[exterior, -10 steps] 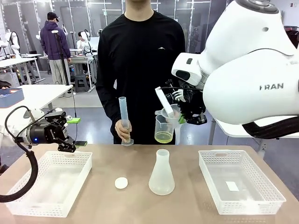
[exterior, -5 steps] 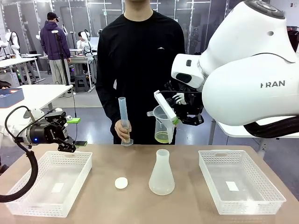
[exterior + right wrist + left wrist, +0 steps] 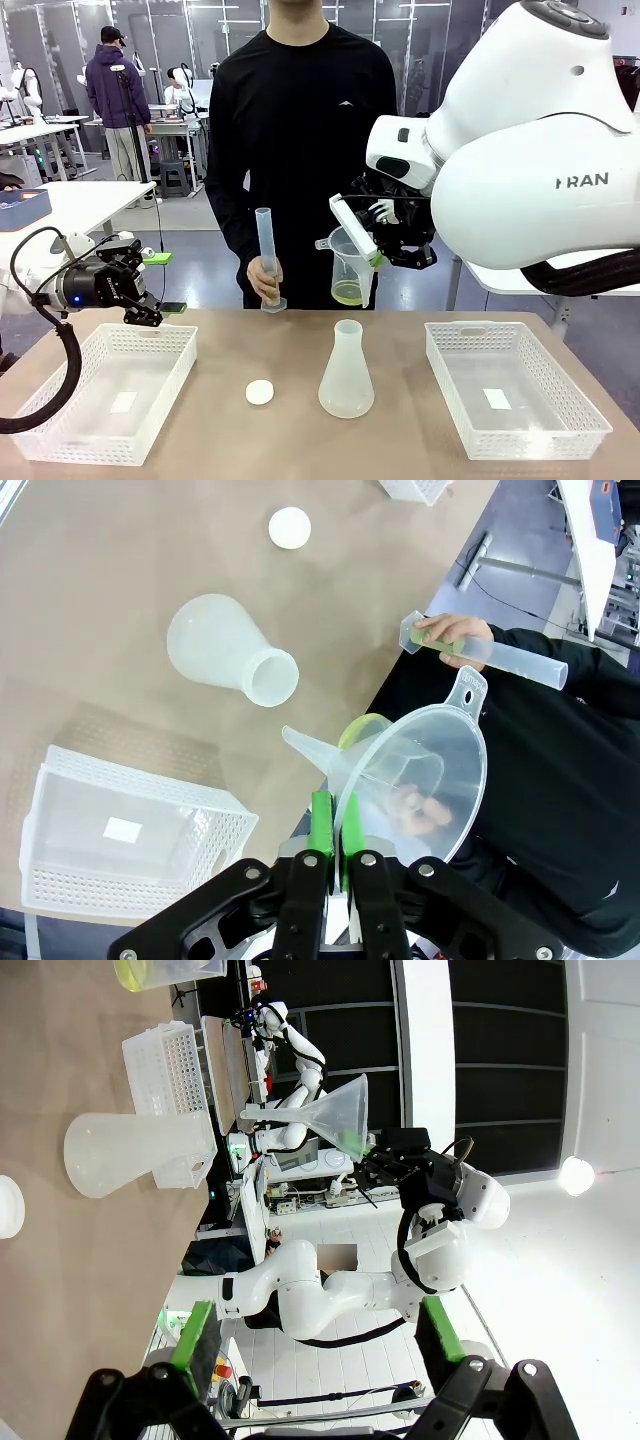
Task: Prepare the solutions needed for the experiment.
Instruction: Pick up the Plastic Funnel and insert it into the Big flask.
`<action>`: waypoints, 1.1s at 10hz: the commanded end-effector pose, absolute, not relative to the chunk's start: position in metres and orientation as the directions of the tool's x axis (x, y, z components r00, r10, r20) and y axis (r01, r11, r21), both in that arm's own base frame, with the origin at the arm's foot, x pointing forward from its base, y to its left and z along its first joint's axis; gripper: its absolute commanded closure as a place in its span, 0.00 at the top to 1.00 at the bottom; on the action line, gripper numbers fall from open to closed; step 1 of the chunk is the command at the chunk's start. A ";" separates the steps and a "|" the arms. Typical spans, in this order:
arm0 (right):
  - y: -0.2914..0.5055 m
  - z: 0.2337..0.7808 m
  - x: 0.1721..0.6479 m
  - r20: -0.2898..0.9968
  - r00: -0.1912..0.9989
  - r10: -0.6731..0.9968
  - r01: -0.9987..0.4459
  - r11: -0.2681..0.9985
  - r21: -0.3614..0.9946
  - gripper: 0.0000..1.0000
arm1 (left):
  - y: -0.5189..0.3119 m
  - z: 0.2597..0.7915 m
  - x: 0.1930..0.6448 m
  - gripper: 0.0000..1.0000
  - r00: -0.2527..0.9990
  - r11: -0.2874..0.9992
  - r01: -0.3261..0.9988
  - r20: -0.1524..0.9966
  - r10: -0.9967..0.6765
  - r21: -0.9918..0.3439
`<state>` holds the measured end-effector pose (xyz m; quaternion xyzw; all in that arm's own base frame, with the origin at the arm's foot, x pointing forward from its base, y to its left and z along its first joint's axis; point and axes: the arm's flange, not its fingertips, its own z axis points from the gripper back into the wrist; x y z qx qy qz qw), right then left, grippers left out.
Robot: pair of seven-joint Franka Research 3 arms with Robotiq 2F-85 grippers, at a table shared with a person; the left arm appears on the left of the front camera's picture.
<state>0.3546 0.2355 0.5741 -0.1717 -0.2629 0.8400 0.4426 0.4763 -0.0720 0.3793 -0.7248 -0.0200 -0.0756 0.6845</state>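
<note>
My right gripper (image 3: 383, 247) (image 3: 333, 816) is shut on the rim of a clear plastic funnel (image 3: 352, 232) (image 3: 420, 770), held tilted in the air above the conical flask (image 3: 346, 375) (image 3: 225, 645). Just behind the funnel is a clear beaker holding a little of the pale yellow-green solutions (image 3: 347, 292) (image 3: 362, 725); a person's fingers show through the funnel. The person's other hand holds a graduated cylinder (image 3: 266, 255) (image 3: 500, 658) upright at the far edge. My left gripper (image 3: 150, 303) (image 3: 317, 1330) is open over the left basket's far corner.
A white basket (image 3: 130, 336) sits at the left and another (image 3: 500, 328) at the right. A small white round cap (image 3: 260, 392) lies left of the flask. The person stands close behind the table's far edge.
The funnel has turned slightly at the same height, and the beaker has stayed where it was. The left arm has not moved.
</note>
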 end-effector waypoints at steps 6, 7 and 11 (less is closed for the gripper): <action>0.236 0.552 0.369 0.070 -0.590 0.805 -0.668 -0.438 -0.601 0.04 | -0.073 0.381 0.475 1.00 0.989 -0.069 0.128 0.133 -0.070 -0.989; 0.237 0.548 0.372 0.088 -0.591 0.802 -0.678 -0.435 -0.593 0.04 | -0.073 0.381 0.475 1.00 0.989 -0.069 0.128 0.133 -0.070 -0.989; 0.240 0.530 0.382 0.100 -0.571 0.815 -0.691 -0.413 -0.593 0.04 | -0.073 0.381 0.475 1.00 0.989 -0.069 0.128 0.133 -0.070 -0.989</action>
